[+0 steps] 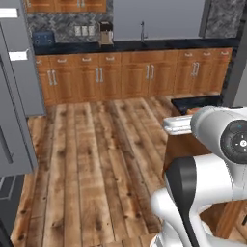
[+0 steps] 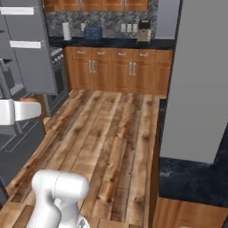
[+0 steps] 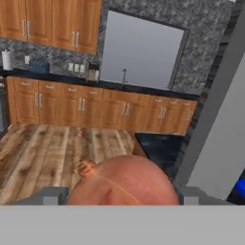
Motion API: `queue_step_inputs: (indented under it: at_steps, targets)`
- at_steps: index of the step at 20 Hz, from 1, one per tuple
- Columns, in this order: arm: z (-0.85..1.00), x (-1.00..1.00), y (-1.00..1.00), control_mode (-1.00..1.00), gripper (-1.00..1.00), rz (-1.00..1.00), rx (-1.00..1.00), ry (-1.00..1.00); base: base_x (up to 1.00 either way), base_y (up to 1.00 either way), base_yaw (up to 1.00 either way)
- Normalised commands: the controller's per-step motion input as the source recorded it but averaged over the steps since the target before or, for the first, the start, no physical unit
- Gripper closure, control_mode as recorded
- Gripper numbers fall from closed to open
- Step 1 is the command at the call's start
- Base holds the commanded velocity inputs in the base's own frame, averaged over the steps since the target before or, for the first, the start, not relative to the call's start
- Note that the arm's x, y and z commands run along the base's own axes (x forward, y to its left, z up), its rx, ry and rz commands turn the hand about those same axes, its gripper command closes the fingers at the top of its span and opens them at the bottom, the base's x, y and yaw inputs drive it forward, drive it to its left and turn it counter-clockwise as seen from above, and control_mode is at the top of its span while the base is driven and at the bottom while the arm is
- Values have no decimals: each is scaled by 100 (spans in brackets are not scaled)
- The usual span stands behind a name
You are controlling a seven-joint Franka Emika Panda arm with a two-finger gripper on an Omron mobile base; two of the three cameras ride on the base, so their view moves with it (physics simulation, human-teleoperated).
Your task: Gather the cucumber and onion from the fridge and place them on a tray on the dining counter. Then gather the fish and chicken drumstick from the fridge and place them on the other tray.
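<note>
The onion [image 3: 124, 184], a reddish-orange ball with a small knob on top, sits between my two fingertips in the hand view. My gripper [image 3: 119, 198] is shut on it, one pad on each side. In the right base view a bit of the onion [image 2: 29, 100] shows at the end of my white hand, at the left edge beside the fridge [image 2: 26, 53]. The fridge [image 1: 14, 96] also stands grey at the left of the left base view. The dining counter [image 3: 160, 148] lies ahead to the right, its black top [image 2: 191, 178] close by. A sliver of the blue tray [image 3: 240, 187] shows at the far right.
A wide grey pillar [image 2: 200, 80] rises over the dining counter. Wooden cupboards [image 1: 135, 72] with a black top, a sink tap and a coffee machine [image 1: 105, 33] line the back wall. Wooden floor [image 1: 91, 164] lies open between the fridge and the dining counter.
</note>
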Motion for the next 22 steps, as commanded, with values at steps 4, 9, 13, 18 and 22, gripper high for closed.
queue_step_inputs:
  at_steps: [4, 9, 13, 18, 22]
  targets:
    - [0, 0, 0, 100, 100, 0, 0, 0, -96, -40, -13]
    - [0, 0, 0, 100, 100, 0, 0, 0, -73, -53, -10]
    - [0, 0, 0, 100, 100, 0, 0, 0, -29, -80, -5]
    - [0, 0, 0, 100, 100, 0, 0, 0, -4, -93, -1]
    - [0, 0, 0, 100, 100, 0, 0, 0, -8, -94, -1]
